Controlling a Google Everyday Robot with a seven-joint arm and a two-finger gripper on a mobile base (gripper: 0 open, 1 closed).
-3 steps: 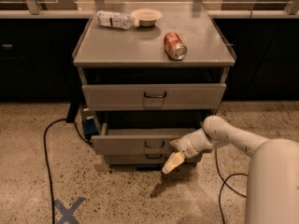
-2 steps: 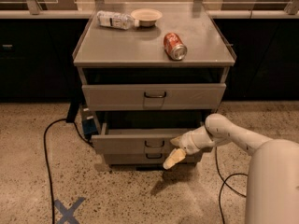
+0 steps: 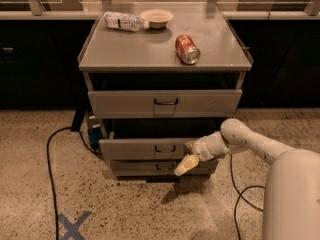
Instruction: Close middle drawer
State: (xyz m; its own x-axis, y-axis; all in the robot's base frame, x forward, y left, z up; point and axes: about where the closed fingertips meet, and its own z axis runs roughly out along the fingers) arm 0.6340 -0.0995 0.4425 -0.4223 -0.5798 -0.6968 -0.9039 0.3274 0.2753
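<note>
The table carries a plastic bottle on its side, a bowl just beside it, and a tipped red can; my claw hangs well below it, out front.

The jaws hung before the middle drawer, right of its handle. Up behind them, the worktop carried 1 can, 1 bowl, 1 bottle.

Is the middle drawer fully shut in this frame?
No, the middle drawer juts out from the cabinet with a dark gap above it, and the hand sits at its right front.
</note>
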